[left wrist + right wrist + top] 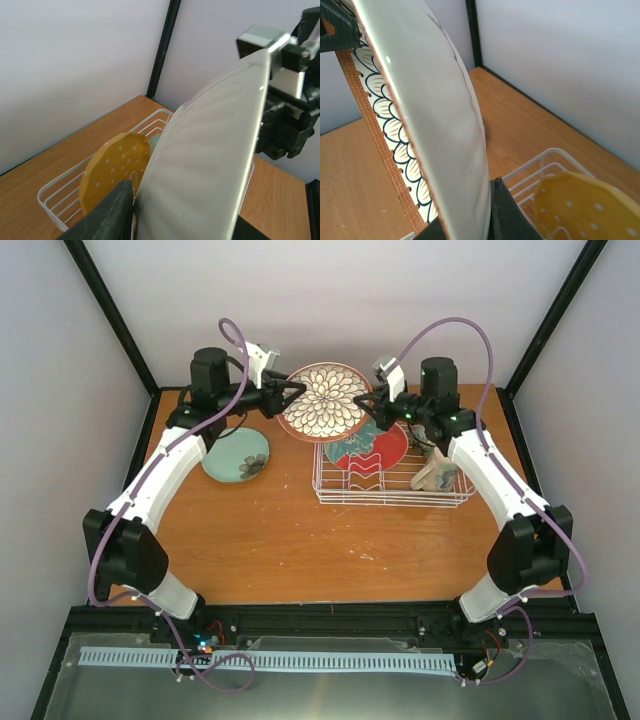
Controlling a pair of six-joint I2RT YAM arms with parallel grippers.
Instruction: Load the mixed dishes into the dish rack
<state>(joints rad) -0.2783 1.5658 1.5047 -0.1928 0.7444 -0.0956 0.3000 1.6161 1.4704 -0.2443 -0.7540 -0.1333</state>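
The white plate with dark floral pattern (325, 400) is held upright above the far left corner of the white wire dish rack (392, 492). My left gripper (291, 395) is opening at its left rim and my right gripper (369, 403) is shut on its right rim. The left wrist view shows the plate's white back (210, 165), the right wrist view its edge (435, 125). The red-and-teal plate (372, 448) and the cream mug (437, 472) sit in the rack. The orange-yellow scalloped plate (115, 167) stands in the rack too (585, 205). The small teal plate (236, 455) lies on the table to the left.
The rack's wire wall (55, 195) is just below the held plate. Black frame posts (115, 325) and grey walls close in the back corners. The wooden table (300, 540) stretches towards the arm bases.
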